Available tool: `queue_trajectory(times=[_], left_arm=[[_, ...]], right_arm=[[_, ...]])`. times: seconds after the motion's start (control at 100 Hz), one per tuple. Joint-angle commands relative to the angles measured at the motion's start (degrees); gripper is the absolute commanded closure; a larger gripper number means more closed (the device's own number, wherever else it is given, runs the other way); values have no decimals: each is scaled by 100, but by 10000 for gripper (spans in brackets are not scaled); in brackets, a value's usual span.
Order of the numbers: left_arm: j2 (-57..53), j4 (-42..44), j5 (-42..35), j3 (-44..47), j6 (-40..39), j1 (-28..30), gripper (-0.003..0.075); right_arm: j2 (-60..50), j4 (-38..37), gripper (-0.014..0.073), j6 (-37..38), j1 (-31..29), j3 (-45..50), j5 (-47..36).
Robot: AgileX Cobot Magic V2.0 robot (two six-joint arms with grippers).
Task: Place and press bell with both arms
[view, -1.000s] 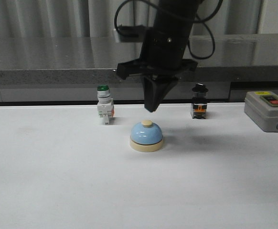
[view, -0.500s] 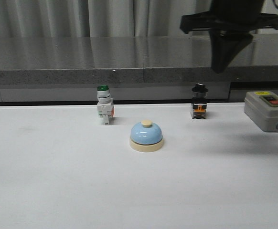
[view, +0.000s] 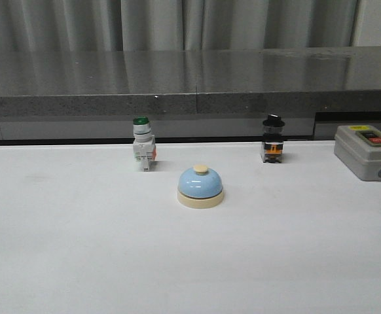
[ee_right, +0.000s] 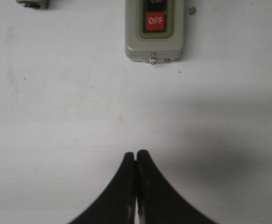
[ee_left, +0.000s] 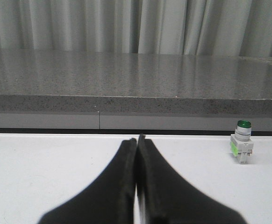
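Table (view: 79, 261): white and broad, with wide bare room on every side of the bell; its far edge meets a grey ledge (view: 177, 98) that rises like a low wall and would stop any reach past it.
Switch box (view: 367, 152): grey, with a red OFF key, at the table's right edge; the right wrist view shows it lying ahead of that arm's fingers.
Left gripper (ee_left: 137, 142): jaws pressed flat together, nothing between them; well above the table and aimed at the ledge, off to one side of the green switch.
Right gripper (ee_right: 135, 155): jaws likewise closed and empty, pointing down at bare table short of the switch box.
Bell (view: 200, 187): upright at mid-table, button on top, touched by neither arm; it stands nearer the viewer than the two small switches.
Green switch (view: 143, 142): behind and left of the bell, near but apart.
Black switch (view: 273, 139): behind and right of the bell, apart.
Risk: a press that lands off the button could, in my judgement, slide down the dome and shove the bell sideways; a low sweep from the right might clip the switch box or the black switch.
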Motion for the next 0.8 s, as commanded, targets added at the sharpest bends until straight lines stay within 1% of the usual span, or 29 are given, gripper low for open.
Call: queue_trajectory(times=[0.0,0.14,0.31,0.52,0.58,0.69,0.79], left_arm=[[-168,-30,-453,224,-53,12,741],[-168,-30,-453,224,-53,12,741],[-168,-30,-453,224,-53,12,741],[-168,-30,-453,224,-53,12,741],[-168,-30,-453,224,-53,12,741],[-168,-30,-453,224,-53,12,741],[-168,-30,-453,224,-53,12,741]], right_arm=[[-552,66,654,22,-205,196,-297],[-1046,121,654,22,-385,653,-411],[-1793,194,654,-7,-385,1280,-985],[-2877,500,654,-694,-385,2099,-1668],[-3171,543,654,-836,-385,2305,-1759],[-3693,554,654,-844,-385,2637,-1925],[-4144,554,654,-844,-385,2796,-1837]])
